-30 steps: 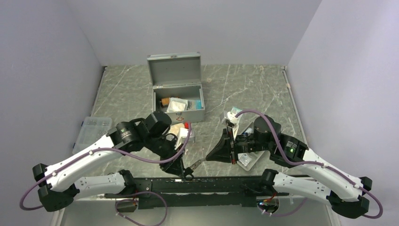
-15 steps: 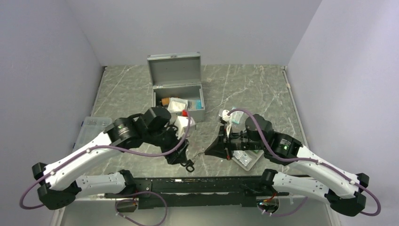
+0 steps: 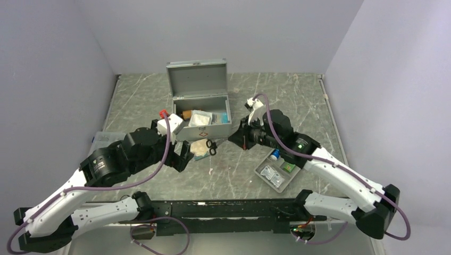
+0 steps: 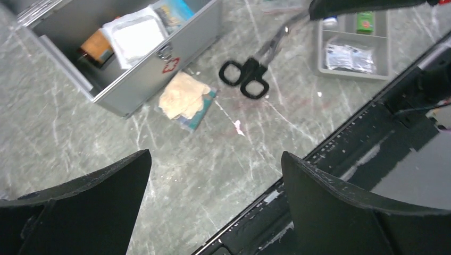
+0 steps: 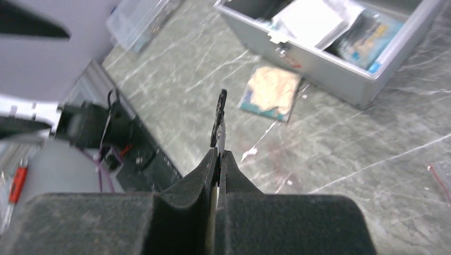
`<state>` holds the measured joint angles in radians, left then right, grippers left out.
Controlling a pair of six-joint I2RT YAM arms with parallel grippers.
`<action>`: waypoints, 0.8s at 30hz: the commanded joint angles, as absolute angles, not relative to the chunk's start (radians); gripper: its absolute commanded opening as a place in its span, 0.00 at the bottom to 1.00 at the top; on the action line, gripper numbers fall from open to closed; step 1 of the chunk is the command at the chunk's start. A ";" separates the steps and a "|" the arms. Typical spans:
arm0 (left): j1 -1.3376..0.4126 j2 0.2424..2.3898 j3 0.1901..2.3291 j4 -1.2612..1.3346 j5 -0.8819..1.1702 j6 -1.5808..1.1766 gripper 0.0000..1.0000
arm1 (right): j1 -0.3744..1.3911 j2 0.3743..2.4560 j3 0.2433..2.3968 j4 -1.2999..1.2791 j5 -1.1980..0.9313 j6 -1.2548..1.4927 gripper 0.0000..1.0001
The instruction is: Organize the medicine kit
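Note:
The medicine kit [image 3: 205,132] is a silver-grey metal case standing at the back middle with its lid up, packets inside. My right gripper [image 3: 233,139] is shut on the blades of black-handled scissors [image 3: 213,146], which hang in the air just in front of the kit's right corner. In the right wrist view the scissors [image 5: 219,119] stick out edge-on past the right gripper [image 5: 218,154], over the table before the kit [image 5: 330,69]. My left gripper [image 4: 215,170] is open and holds nothing; it looks down on the scissors [image 4: 245,79] and the kit [image 4: 178,45] from the near left.
A beige packet [image 3: 199,149] lies on the table against the kit's front. A shallow grey divided tray [image 3: 264,171] with small packets sits at the right. A clear plastic box [image 3: 103,142] lies at the left edge. The black rail [image 3: 223,207] runs along the near edge.
My left gripper has opened, let go of the scissors and drawn back to the left. My right gripper has carried the scissors from the near edge up towards the kit.

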<state>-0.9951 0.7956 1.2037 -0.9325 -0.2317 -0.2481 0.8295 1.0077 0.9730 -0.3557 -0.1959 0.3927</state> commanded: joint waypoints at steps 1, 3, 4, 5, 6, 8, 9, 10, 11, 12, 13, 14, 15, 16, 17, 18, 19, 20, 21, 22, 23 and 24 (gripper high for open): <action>-0.993 0.736 1.141 -0.880 -0.361 -0.299 0.99 | 0.770 1.096 1.061 -0.185 -0.107 0.496 0.00; -0.992 0.713 1.118 -0.872 -0.381 -0.308 0.99 | 0.746 1.171 1.099 -0.157 -0.088 0.537 0.00; -0.993 0.703 1.108 -0.870 -0.391 -0.312 0.99 | 0.734 1.208 1.118 -0.146 -0.086 0.561 0.00; -0.993 0.692 1.099 -0.866 -0.399 -0.315 0.99 | 0.724 1.248 1.137 -0.134 -0.086 0.582 0.00; -0.993 0.678 1.089 -0.857 -0.402 -0.315 0.99 | 0.717 1.284 1.154 -0.118 -0.086 0.592 0.00; -0.992 0.651 1.066 -0.838 -0.385 -0.317 0.99 | 0.714 1.364 1.193 -0.102 -0.071 0.607 0.00; -0.994 0.639 1.058 -0.827 -0.371 -0.316 1.00 | 0.711 1.404 1.213 -0.092 -0.070 0.615 0.00; -0.993 0.628 1.051 -0.818 -0.357 -0.319 0.99 | 0.709 1.442 1.233 -0.086 -0.066 0.625 0.00; -0.993 0.618 1.043 -0.812 -0.347 -0.319 0.99 | 0.706 1.477 1.248 -0.076 -0.064 0.640 0.00; -0.993 0.611 1.036 -0.807 -0.340 -0.322 0.99 | 0.705 1.511 1.262 -0.062 -0.064 0.652 0.00; -0.993 0.605 1.033 -0.806 -0.334 -0.322 0.99 | 0.703 1.541 1.276 -0.049 -0.057 0.663 0.00; -0.992 0.601 1.029 -0.804 -0.329 -0.322 0.99 | 0.702 1.573 1.290 -0.035 -0.053 0.672 0.00; -0.993 0.598 1.026 -0.803 -0.321 -0.324 0.99 | 0.699 1.605 1.310 -0.028 -0.050 0.676 0.00; -0.993 0.592 1.021 -0.803 -0.317 -0.325 0.99 | 0.700 1.638 1.335 -0.031 -0.042 0.683 0.00; -0.992 0.587 1.017 -0.806 -0.314 -0.327 0.99 | 0.700 1.672 1.356 -0.028 -0.039 0.691 0.00; -0.993 0.579 1.010 -0.806 -0.311 -0.329 0.99 | 0.699 1.701 1.374 -0.019 -0.035 0.697 0.00; -0.993 0.571 1.004 -0.807 -0.309 -0.331 0.99 | 0.698 1.735 1.388 -0.011 -0.038 0.706 0.00; -0.992 0.563 0.998 -0.808 -0.306 -0.332 0.99 | 0.697 1.769 1.408 -0.008 -0.047 0.714 0.00; -0.992 0.554 0.991 -0.810 -0.305 -0.333 0.99 | 0.696 1.803 1.436 -0.011 -0.056 0.721 0.00; -0.993 0.546 0.985 -0.812 -0.304 -0.334 0.99 | 0.696 1.835 1.450 -0.011 -0.062 0.729 0.00; -0.993 0.538 0.982 -0.815 -0.307 -0.336 0.99 | 0.695 1.873 1.458 -0.005 -0.074 0.740 0.00; -0.992 0.531 0.980 -0.818 -0.308 -0.337 0.99 | 0.695 1.898 1.463 -0.005 -0.089 0.754 0.00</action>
